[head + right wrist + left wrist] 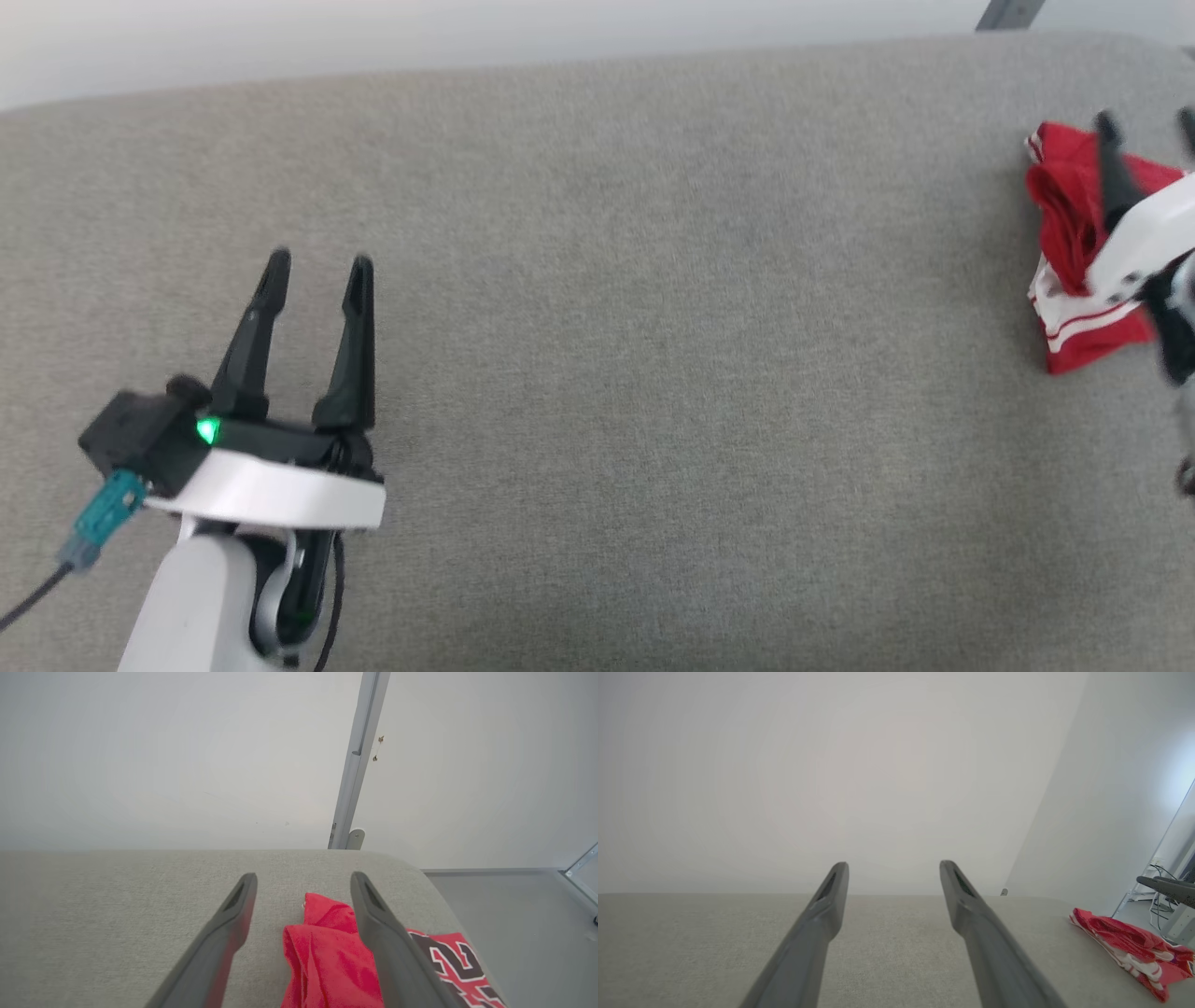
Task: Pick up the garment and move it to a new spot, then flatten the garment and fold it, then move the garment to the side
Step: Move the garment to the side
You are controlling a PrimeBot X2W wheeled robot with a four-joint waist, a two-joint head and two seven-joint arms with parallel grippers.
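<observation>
While the garment lies in a compact red bundle at the far right of the grey pad, the right gripper hangs directly over it with its fingers spread wide and nothing held between them. From the right wrist view, red cloth shows below and between the two dark fingers, with part of the black, white-outlined lettering to one side; whether a fingertip touches the cloth cannot be told. The left gripper hovers over bare pad at the lower left, well apart from the garment, its jaws likewise wide and empty.

Judging by the bundle's place near the pad's rounded right edge, the task looks close to its end, with the garment folded and set aside. The risk lies in the exit. A finger that lifts away at a slant could catch a loose fold, such as the raised red flap at the top of the bundle, and pull the layers open. A sideways brush could also push the soft cloth toward the edge, where floor shows just beyond the pad, and part of it might slide off. A straight rise clear of the cloth appears the safer way out.
</observation>
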